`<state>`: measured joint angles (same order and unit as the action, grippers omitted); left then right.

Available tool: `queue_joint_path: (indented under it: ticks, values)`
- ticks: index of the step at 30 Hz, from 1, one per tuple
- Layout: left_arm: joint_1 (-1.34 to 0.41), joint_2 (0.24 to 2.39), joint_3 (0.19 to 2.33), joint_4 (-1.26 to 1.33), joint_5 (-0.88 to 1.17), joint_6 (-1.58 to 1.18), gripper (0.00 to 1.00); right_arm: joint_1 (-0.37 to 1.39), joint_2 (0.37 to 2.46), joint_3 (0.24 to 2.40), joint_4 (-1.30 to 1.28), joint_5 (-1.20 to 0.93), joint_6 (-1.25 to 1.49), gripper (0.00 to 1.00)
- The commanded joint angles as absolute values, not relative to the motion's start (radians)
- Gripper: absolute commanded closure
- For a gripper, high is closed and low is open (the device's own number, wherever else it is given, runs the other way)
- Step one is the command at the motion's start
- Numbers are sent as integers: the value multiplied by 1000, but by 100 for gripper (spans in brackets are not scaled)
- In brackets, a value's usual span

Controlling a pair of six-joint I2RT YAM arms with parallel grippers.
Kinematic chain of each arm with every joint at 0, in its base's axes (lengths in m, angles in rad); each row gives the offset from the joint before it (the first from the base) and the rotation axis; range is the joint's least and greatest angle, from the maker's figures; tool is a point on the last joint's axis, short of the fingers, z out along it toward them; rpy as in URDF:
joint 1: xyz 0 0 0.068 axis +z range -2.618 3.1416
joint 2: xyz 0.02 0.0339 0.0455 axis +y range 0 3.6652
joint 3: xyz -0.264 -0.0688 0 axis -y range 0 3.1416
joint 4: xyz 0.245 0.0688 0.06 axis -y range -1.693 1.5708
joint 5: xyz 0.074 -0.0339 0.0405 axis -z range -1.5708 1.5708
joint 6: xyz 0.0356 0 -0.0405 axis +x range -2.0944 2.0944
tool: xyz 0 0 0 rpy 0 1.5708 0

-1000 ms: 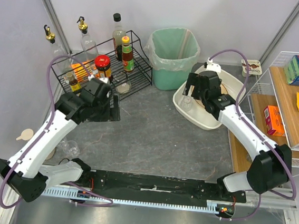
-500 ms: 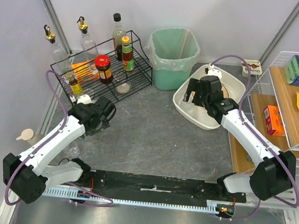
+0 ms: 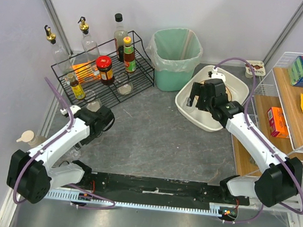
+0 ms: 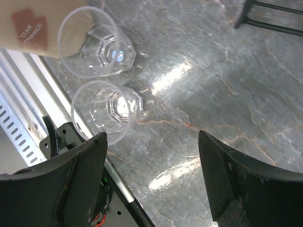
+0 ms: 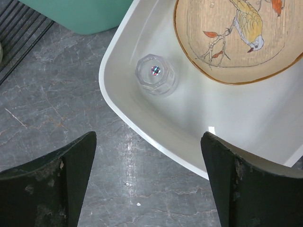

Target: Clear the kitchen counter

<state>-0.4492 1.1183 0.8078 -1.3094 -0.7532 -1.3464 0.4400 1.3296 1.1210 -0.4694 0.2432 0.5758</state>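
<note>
The counter [image 3: 155, 135] spans the whole scene, from the arm bases to the far wall, and everything stands on it.

Near left, two glasses [image 4: 106, 111] stand upright just beside each other, close to the counter's edge. The top view hides them mostly under the left arm. A beige thing [image 4: 28, 28] with a red label lies behind them, cut off by the frame, and it is hard to tell what it is.

The left gripper [image 4: 152, 142] hangs over bare counter right of the glasses, fingers spread, nothing between them.

Far right sits one white tub [image 5: 142, 118]. It holds a third glass [image 5: 156, 75] and one plate [image 5: 232, 38] with a bird pattern. The plate is cut off at the top of the wrist view and largely covered by the arm from above. The right gripper [image 5: 147, 139] hovers over the tub's near-left rim, fingers wide apart and empty.

One green bin [image 3: 174, 56] stands at the far middle. One black rack [image 3: 139, 72] is far left, with three tall bottles [image 3: 84, 29] at its far side and one red-lidded jar [image 3: 104, 69] on it. The smaller items there are hard to make out.

The shelf [image 3: 281, 104] is cut off at the right.
</note>
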Motion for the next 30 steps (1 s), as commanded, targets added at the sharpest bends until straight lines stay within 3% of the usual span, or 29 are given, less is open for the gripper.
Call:
queue_joint_path:
  ticks: [1, 11, 16, 23, 28, 30]
  values:
    - [-407, 1126, 781, -1350, -833, -1540, 18, 436, 1342, 1149, -495, 229, 568, 2]
    - [-293, 1097, 727, -1286, -830, -1554, 32, 436, 1350, 1144, -509, 222, 577, 3]
    - [-238, 1063, 715, -1217, -815, -1522, 32, 436, 1362, 1169, -523, 227, 571, 3]
    - [-184, 1065, 666, -1135, -715, -1488, 49, 436, 1381, 1215, -554, 241, 565, 3]
    - [-112, 1068, 635, -1068, -680, -1437, 51, 436, 1387, 1245, -577, 256, 554, 3]
    - [-81, 1072, 626, -1039, -660, -1411, 59, 436, 1391, 1261, -595, 262, 549, 3]
